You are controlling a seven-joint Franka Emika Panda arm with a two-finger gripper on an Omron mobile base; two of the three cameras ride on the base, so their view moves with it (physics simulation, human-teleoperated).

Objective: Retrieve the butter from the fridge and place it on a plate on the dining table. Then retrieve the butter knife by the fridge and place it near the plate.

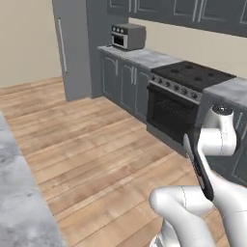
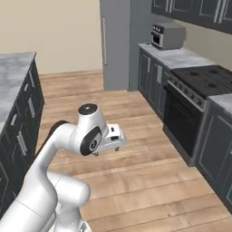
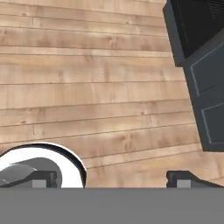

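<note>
The gripper [image 3: 111, 179] is held open and empty above the wooden floor [image 3: 87, 87]. The fridge [image 2: 115, 43] is seen closed at the far wall, beside the cabinets [image 2: 152, 74].

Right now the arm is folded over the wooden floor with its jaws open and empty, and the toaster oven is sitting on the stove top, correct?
Not quite. The toaster oven sits on the marble counter between the fridge and the stove, not on the stove top; the left base view shows this. The rest holds: the gripper hangs over the wooden floor, jaws open and empty.
</note>
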